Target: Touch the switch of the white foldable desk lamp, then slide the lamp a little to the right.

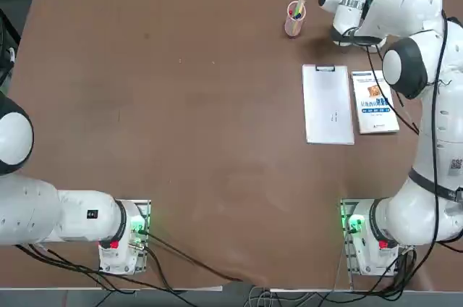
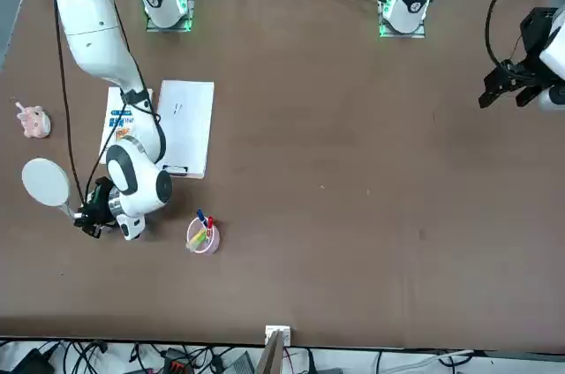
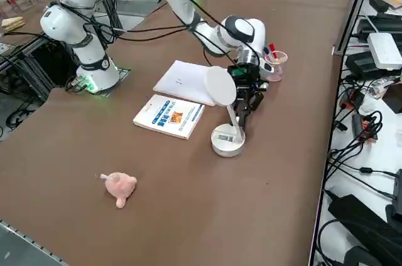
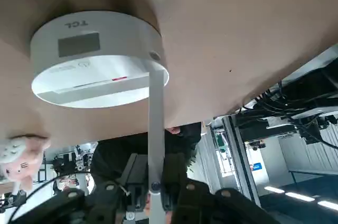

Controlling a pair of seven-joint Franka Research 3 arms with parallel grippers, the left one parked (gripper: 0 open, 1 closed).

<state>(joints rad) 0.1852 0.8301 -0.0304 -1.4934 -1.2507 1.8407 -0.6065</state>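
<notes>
Here the small white foldable desk lamp with its round disc base is standing at the table's far right, just beyond the white-covered paperback book. The right gripper is clamping the lamp's thin jointed stem, the base lying just beyond its fingertips. "TCL" is showing on the base rim, beside a grey display panel.
</notes>
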